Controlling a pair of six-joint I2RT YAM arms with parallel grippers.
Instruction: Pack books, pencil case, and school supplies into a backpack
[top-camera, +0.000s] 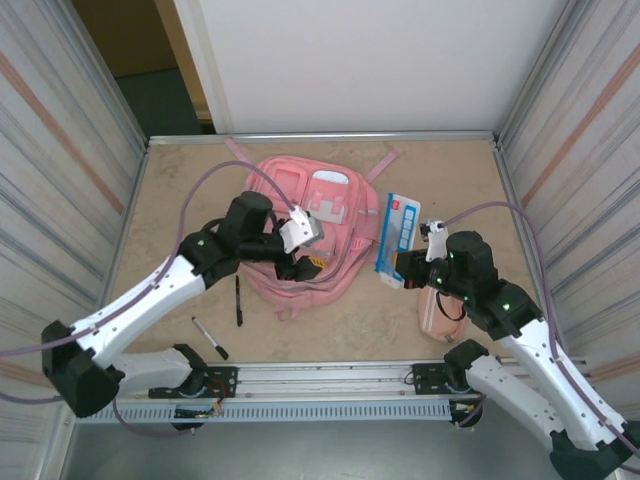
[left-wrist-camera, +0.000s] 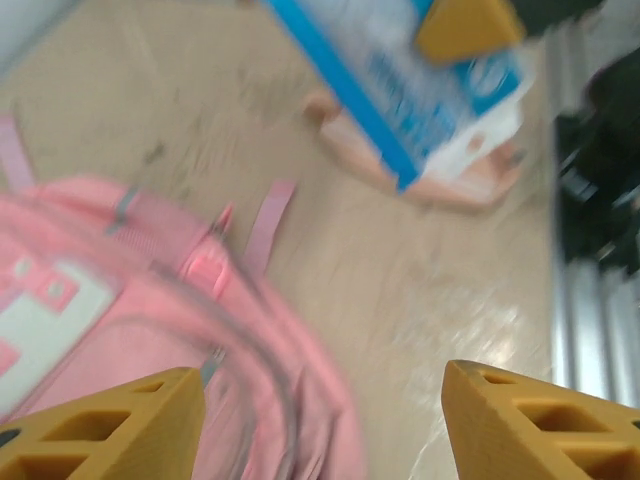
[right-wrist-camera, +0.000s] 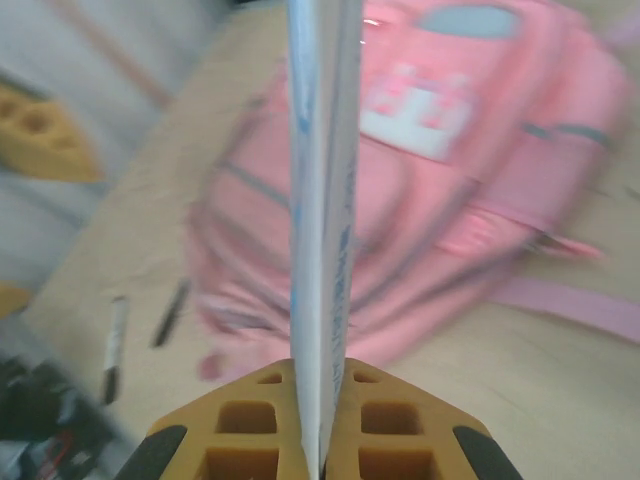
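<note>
R claw (right-wrist-camera: 320, 385) pinching blue-white packet (right-wrist-camera: 322, 200) beside backpack (top-camera: 340, 275); L claw (left-wrist-camera: 320, 400) spread over it; inside not visible.

A robot lab cell: a beige table (top-camera: 450, 170) flanked left and right by ribbed metal walls (top-camera: 60, 150), a white panel (top-camera: 360, 60) behind it, a slotted aluminium rail (top-camera: 330, 378) along its near edge.

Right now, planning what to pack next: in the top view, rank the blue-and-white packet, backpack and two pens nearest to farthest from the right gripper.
1. The blue-and-white packet, clamped in the right gripper.
2. The backpack, just to its left.
3. The all-black pen, off the backpack's near-left corner.
4. The white-tipped pen, farthest left and nearest the front.
</note>
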